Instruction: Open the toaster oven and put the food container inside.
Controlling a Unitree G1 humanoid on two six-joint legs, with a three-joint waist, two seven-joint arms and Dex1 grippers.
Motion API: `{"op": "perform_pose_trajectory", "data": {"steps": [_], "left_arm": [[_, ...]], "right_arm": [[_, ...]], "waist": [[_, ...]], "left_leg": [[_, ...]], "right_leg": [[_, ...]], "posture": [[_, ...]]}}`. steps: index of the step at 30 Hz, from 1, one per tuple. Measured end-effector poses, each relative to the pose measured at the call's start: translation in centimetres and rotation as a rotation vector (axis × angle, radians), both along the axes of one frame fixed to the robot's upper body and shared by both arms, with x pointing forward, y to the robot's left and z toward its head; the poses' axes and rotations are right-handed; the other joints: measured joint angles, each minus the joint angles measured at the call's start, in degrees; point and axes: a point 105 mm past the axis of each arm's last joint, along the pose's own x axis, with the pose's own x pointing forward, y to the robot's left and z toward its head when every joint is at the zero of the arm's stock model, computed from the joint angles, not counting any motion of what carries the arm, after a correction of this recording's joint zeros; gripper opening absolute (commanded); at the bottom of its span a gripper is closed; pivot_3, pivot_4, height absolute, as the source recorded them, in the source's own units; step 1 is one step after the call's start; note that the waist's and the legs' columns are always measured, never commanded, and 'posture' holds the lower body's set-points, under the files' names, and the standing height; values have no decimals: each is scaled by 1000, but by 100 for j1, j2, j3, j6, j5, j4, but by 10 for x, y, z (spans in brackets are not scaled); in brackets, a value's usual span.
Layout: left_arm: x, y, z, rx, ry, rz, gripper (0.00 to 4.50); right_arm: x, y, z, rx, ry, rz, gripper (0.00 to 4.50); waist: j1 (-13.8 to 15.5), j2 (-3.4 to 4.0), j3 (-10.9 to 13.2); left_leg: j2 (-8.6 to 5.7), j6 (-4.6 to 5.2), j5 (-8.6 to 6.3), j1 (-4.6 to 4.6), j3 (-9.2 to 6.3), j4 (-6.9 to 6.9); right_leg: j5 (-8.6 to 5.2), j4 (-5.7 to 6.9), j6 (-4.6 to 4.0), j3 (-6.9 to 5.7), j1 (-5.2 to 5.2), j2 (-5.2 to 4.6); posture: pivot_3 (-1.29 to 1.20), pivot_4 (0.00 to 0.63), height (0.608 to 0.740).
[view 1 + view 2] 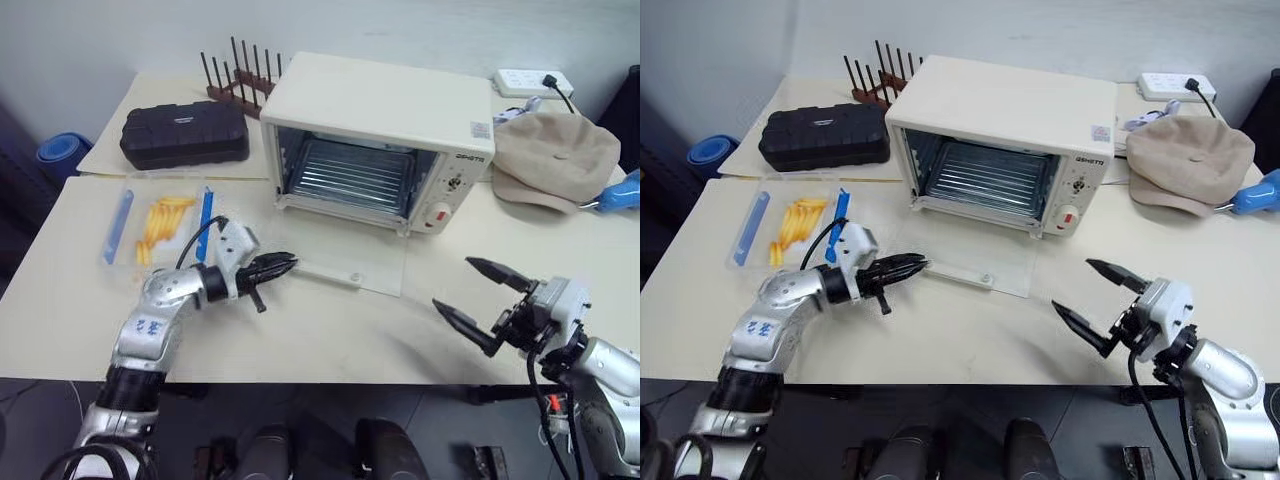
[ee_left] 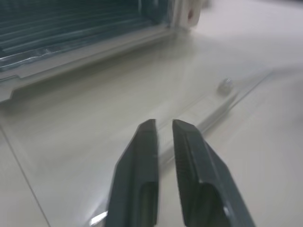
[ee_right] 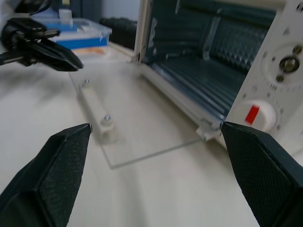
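left gripper (image 1: 283,264): fingers nearly together with just a thin slit between them, nothing in there. It's hanging right at the near-left corner of the dropped glass door, pointing across it; can't really tell if the tips are touching the glass or just over it.
right gripper (image 1: 484,292): jaws spread really wide, totally empty, sitting off past the door's right edge and aimed back toward the oven.
glass door (image 1: 345,255): folded all the way down, lying flat on the table (image 1: 330,340) in front of the oven, pale handle bar along its near edge.
toaster oven (image 1: 380,140): wide open, wire rack visible inside and bare, red knob low on the panel on its right side.
food container (image 1: 162,228): on the table left of the oven, just behind the left arm and well away from the right gripper. Yellow strips inside, a blue clip on each side, lying flat.
black case (image 1: 184,136): behind the container, toward the back of the table.
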Motion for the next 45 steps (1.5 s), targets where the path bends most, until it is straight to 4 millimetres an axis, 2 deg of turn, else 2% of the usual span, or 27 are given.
{"op": "perform_pose_trajectory", "data": {"steps": [2,4,9,10,12,15,19,24,26,30,36,45], "left_arm": [[-14,23,8,-19,-9,69,2142],[-35,57,4,-30,20,189,2755],[-91,126,-30,-86,170,528,4354],[-101,139,-35,-104,184,605,4492],[-116,160,-40,-123,190,737,4492],[-124,175,-39,-143,170,857,4492],[-118,175,-41,-235,237,919,4492],[-79,165,-9,-382,297,874,4492],[-67,167,-7,-411,366,922,4492],[-46,171,-18,-488,544,1023,4492],[-5,157,9,-603,564,1029,4492],[14,158,0,-634,711,1130,4492]], "right_arm": [[2,4,4,10,-21,21,4500],[2,11,2,23,-21,63,4500],[4,26,0,45,-25,160,4500],[4,28,2,43,-34,174,4500],[4,34,2,38,-44,207,4500],[5,43,0,52,-41,243,4500],[6,47,0,57,-48,264,4500],[12,52,12,50,-119,288,4500],[12,56,12,45,-124,318,4500],[13,67,9,59,-126,366,4500],[16,77,13,69,-154,381,4500],[15,78,6,75,-127,340,4500]], "waist": [[12,1,-1],[-10,5,-3],[24,1,-1],[50,-1,-1],[101,-5,-3],[149,-5,-4],[142,-6,-5],[123,-4,-6],[79,-4,-6],[-8,-7,-7],[26,-14,-11],[23,-16,-10]], "left_leg": [[6,-5,-1,0,-5,0],[14,-11,-6,3,-1,-6],[14,-5,-11,1,-4,0],[13,-2,-14,2,-8,1],[13,-5,-15,2,-16,1],[13,-7,-17,1,-16,1],[16,-11,-21,0,-16,-2],[18,-16,-18,5,-21,0],[17,-17,-18,5,-22,-1],[18,-19,-17,5,-22,0],[-8,-22,-10,4,-31,5],[-30,-22,-8,8,-51,5]], "right_leg": [[-1,-4,-2,3,2,-2],[-2,-10,-4,10,5,-1],[-3,-28,-8,42,11,-6],[-5,-44,-10,43,16,-8],[-5,-53,-13,42,20,-9],[-6,-55,-15,46,19,-11],[-6,-54,-16,49,14,-10],[-6,-25,-21,47,10,-6],[-6,-4,-21,47,7,-3],[-6,8,-21,45,2,5],[-6,22,-21,36,2,12],[-6,24,-19,8,-6,14]], "posture": [[0,150,740],[0,150,740],[0,150,740],[0,150,740],[0,150,740],[0,150,740],[0,150,740],[0,150,740],[0,150,740],[0,150,740],[0,150,740],[0,150,740]]}}
